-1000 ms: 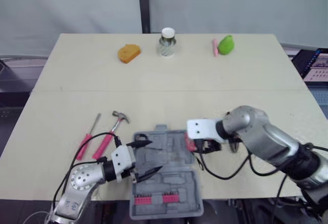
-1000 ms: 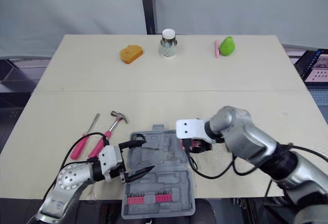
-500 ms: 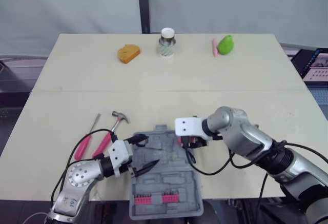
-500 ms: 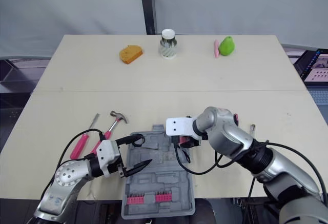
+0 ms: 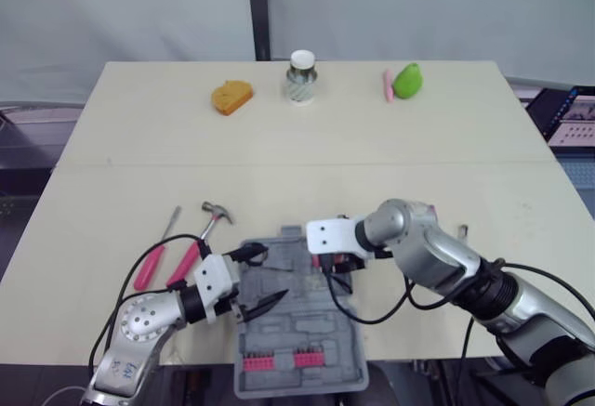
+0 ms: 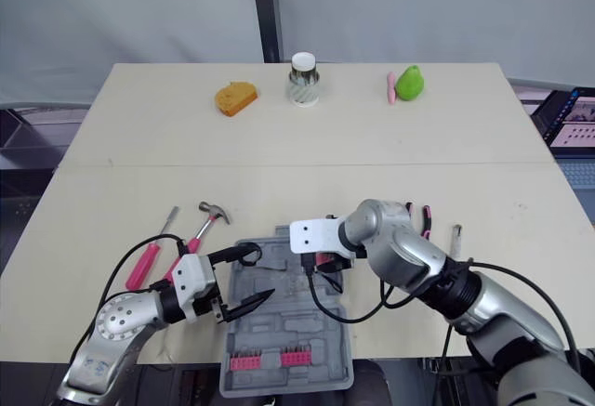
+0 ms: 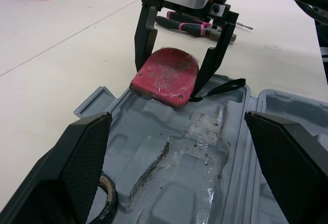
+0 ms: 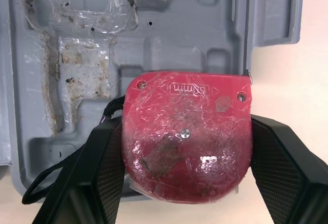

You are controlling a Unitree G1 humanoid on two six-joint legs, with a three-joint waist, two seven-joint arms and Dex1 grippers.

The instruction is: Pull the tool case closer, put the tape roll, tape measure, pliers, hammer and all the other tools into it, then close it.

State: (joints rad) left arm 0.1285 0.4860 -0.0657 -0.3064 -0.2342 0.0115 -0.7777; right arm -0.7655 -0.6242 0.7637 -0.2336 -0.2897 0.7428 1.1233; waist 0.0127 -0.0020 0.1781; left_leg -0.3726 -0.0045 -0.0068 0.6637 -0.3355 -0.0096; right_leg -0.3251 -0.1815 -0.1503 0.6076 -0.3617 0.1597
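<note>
The grey tool case (image 5: 307,332) lies open at the table's near edge. My right gripper (image 5: 335,263) is shut on the red tape measure (image 8: 187,134), holding it just over the case's far edge; the tape measure's black strap hangs into the tray. My left gripper (image 5: 271,275) stands open over the case's left half. A dark tape roll (image 7: 105,204) sits in the case by its finger. The hammer (image 5: 206,229) and a pink screwdriver (image 5: 154,255) lie left of the case. The pliers (image 6: 416,219) and a small tool (image 6: 456,239) lie behind my right arm.
At the table's far side stand an orange bread-shaped item (image 5: 231,97), a white-lidded jar (image 5: 301,76), a green fruit (image 5: 407,80) and a pink stick (image 5: 387,85). A laptop (image 5: 569,113) sits off the table's right edge.
My right gripper has carried the tape measure leftward from beside the case to over its far edge. My left gripper has drawn back a little to the left.
</note>
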